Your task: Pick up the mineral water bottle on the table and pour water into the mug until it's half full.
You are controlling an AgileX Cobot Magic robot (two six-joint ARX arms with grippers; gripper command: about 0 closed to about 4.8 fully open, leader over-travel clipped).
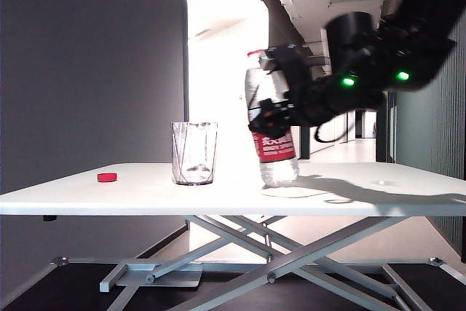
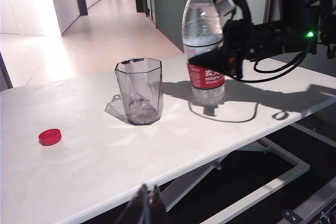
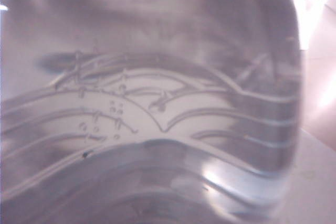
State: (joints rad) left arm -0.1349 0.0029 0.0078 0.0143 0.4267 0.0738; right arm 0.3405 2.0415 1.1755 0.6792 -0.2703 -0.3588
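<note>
The mineral water bottle [image 1: 271,125] sits at centre frame in the exterior view, tilted slightly, its base at or just above the worktop [image 1: 87,198], with the right gripper [image 1: 280,111] closed around its middle above the red label. It looks about three-quarters full, so I judge it fairly heavy, with thin, ribbed plastic that gives under pressure and may slip; a mid-body hold near the label seems safest. The neck is uncapped, so any squeeze could spill water. The label carries white Chinese characters and small Latin lettering I cannot read with confidence. The mug [image 1: 194,152], left of the bottle and apart from it, is rigid, breakable glass and looks empty. A red cap [image 1: 107,177] lies far left. The left gripper [image 2: 148,208], at the bottom edge of its wrist view, has its fingers shut on nothing
</note>
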